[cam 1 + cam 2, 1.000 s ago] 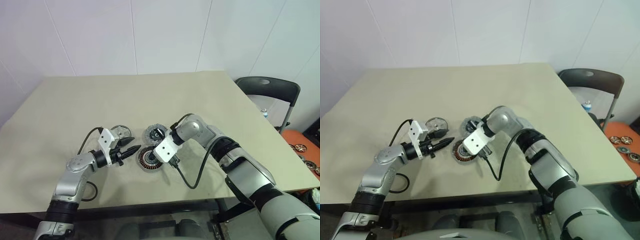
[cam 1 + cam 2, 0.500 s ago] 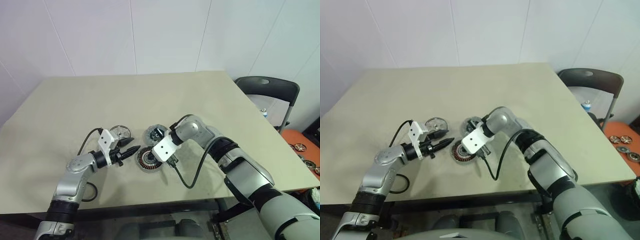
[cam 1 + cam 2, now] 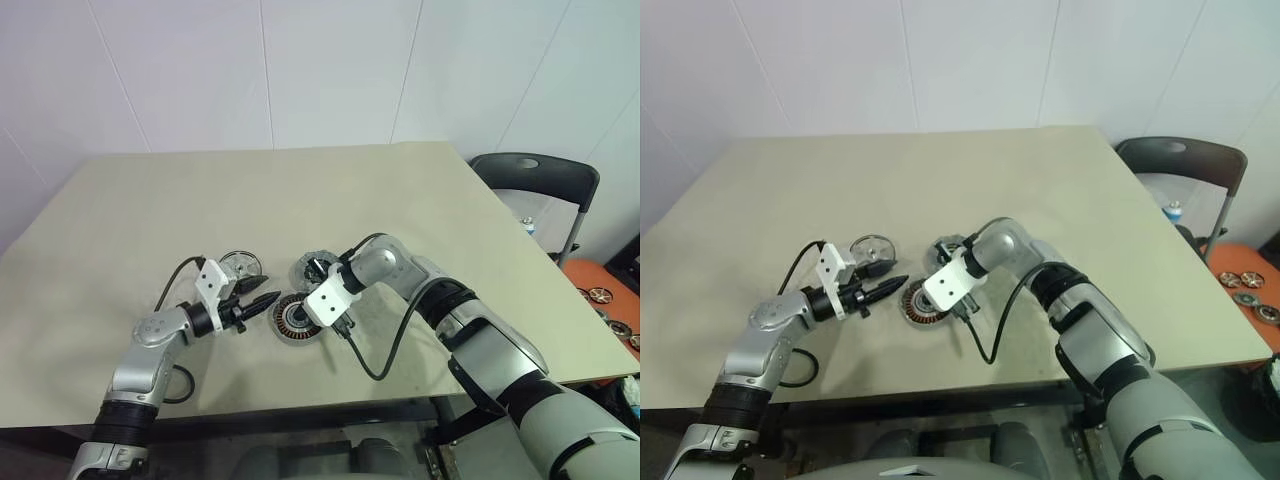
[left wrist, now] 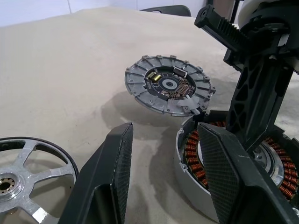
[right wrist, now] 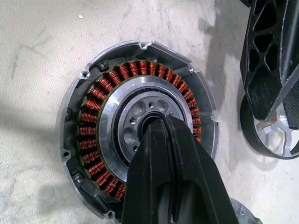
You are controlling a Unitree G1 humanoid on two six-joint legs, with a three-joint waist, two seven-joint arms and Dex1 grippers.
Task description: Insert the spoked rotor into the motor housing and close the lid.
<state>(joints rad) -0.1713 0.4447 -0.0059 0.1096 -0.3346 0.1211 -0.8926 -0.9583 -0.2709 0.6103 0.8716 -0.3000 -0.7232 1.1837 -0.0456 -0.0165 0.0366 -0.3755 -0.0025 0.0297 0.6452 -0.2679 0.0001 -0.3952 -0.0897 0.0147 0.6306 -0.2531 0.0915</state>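
The motor housing (image 3: 296, 321) lies on the table with its copper windings (image 5: 93, 126) facing up. My right gripper (image 5: 158, 123) is shut, its tips down in the housing's central hole. The lid (image 4: 168, 84), a ribbed grey disc with a dark centre, sits just beyond the housing, its edge close to the rim. The spoked rotor (image 3: 242, 267) lies flat to the left. My left gripper (image 3: 270, 299) hovers open between the rotor and the housing, with nothing between its fingers (image 4: 119, 168).
The beige table (image 3: 300, 190) stretches far behind the parts. A dark chair (image 3: 540, 175) stands past its right edge, with more round parts on an orange surface (image 3: 600, 295) on the floor. Black cables trail from both wrists.
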